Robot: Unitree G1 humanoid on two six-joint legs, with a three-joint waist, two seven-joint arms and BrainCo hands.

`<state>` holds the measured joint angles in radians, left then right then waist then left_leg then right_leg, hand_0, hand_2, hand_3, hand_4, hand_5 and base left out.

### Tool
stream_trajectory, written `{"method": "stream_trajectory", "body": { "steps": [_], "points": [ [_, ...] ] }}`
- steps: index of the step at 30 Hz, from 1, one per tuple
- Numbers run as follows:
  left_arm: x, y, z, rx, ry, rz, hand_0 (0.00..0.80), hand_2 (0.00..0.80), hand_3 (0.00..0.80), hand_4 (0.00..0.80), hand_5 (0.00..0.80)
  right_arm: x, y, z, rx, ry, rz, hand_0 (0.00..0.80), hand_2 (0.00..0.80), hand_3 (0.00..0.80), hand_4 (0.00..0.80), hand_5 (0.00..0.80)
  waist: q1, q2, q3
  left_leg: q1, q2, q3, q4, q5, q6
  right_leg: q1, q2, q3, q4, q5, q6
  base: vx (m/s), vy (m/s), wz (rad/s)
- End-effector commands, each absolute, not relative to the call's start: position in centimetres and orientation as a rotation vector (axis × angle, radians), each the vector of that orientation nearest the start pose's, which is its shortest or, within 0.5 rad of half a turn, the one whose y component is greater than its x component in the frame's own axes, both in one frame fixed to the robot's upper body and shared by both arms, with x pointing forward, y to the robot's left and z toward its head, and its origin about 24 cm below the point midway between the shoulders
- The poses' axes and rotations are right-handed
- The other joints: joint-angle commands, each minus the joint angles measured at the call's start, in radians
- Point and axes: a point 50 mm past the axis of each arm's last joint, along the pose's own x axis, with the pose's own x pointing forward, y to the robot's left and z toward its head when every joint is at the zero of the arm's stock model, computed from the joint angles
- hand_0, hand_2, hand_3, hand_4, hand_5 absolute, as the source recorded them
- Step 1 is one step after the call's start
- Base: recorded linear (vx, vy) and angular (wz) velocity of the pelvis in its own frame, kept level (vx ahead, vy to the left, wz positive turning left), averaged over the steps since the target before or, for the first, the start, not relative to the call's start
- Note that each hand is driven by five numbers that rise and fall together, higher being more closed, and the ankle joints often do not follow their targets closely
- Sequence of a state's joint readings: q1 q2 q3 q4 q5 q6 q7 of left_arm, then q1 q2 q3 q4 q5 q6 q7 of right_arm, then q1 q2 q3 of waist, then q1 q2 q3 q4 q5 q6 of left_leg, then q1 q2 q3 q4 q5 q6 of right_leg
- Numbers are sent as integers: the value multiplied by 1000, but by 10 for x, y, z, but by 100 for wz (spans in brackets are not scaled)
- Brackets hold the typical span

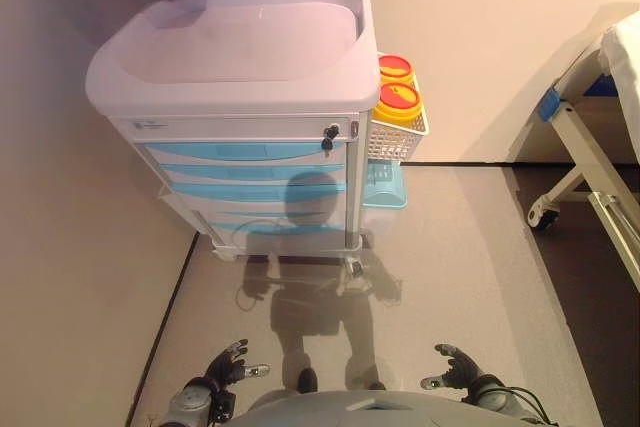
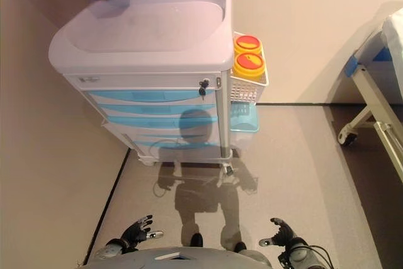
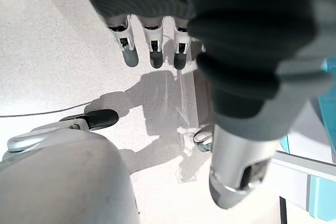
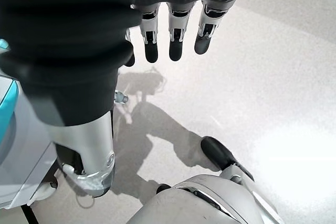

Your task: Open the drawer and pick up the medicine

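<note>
A white medical cart (image 1: 235, 52) stands ahead against the wall, with several light-blue drawers (image 1: 245, 152) down its front, all closed. A small lock with keys (image 1: 329, 134) sits at the right end of the top drawer. No medicine shows in any view. My left hand (image 1: 232, 361) hangs low at the bottom left, far short of the cart, fingers straight and holding nothing. My right hand (image 1: 457, 365) hangs at the bottom right, also relaxed and holding nothing. In the wrist views the fingers (image 3: 152, 43) and fingers (image 4: 173, 30) point down at bare floor.
A white side basket (image 1: 400, 127) on the cart's right holds two yellow containers with red lids (image 1: 398, 82). A light-blue bin (image 1: 384, 185) hangs below it. A bed frame with a castor (image 1: 545, 212) stands at the right. A wall runs along the left.
</note>
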<state>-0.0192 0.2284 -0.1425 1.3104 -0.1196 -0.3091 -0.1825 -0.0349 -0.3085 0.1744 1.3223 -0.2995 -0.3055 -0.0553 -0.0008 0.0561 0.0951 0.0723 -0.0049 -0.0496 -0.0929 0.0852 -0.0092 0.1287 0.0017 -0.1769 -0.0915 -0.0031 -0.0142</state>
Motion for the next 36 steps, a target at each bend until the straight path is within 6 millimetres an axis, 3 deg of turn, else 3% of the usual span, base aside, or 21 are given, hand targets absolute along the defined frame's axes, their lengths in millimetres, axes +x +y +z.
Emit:
{"method": "stream_trajectory", "body": {
  "steps": [1, 14, 23, 28, 33, 36],
  "points": [
    [123, 212, -151, 94, 935, -103, 0, 0, 0, 0, 0, 124, -243, -144, -635, 934, 207, 0, 0, 0, 0, 0, 20, -38, 10, 26, -66, 40, 41, -164, 49, -51, -49, 17, 105, -78, 60, 0, 0, 0],
    [122, 215, -151, 68, 946, -66, 0, 0, 0, 0, 0, 124, -244, -144, -628, 940, 198, 0, 0, 0, 0, 0, 22, -38, 13, 25, -67, 39, 44, -165, 51, -51, -51, 17, 109, -79, 60, 3, 0, 0],
    [116, 228, -151, 36, 937, 84, 0, 0, 0, 0, 0, 120, -244, -146, -592, 947, 157, 0, 0, 0, 0, 0, 20, -41, 26, 2, -69, 28, 91, -182, 65, -81, -68, 37, 179, -103, 64, 80, 17, 0],
    [131, 243, -141, 12, 832, 213, 0, 0, 0, 0, 0, 135, -251, -137, -603, 877, 106, 0, 0, 0, 0, 0, 20, -36, 87, -79, -78, 40, 162, -200, 86, -172, -89, 44, 242, -109, 60, -68, 60, -3],
    [168, 255, -115, -178, 548, 307, 0, 0, 0, 0, 0, 161, -261, -121, -656, 738, -13, 0, 0, 0, 0, 0, 7, -29, 235, -271, -95, 79, 362, -230, 110, -367, -119, 59, 407, -115, 43, -219, 102, 2],
    [185, 259, -101, -229, 429, 329, 0, 0, 0, 0, 0, 169, -265, -114, -665, 697, -59, 0, 0, 0, 0, 0, 2, -30, 269, -353, -99, 98, 450, -253, 122, -453, -116, 74, 483, -126, 34, -106, 70, 2]
  ]
}}
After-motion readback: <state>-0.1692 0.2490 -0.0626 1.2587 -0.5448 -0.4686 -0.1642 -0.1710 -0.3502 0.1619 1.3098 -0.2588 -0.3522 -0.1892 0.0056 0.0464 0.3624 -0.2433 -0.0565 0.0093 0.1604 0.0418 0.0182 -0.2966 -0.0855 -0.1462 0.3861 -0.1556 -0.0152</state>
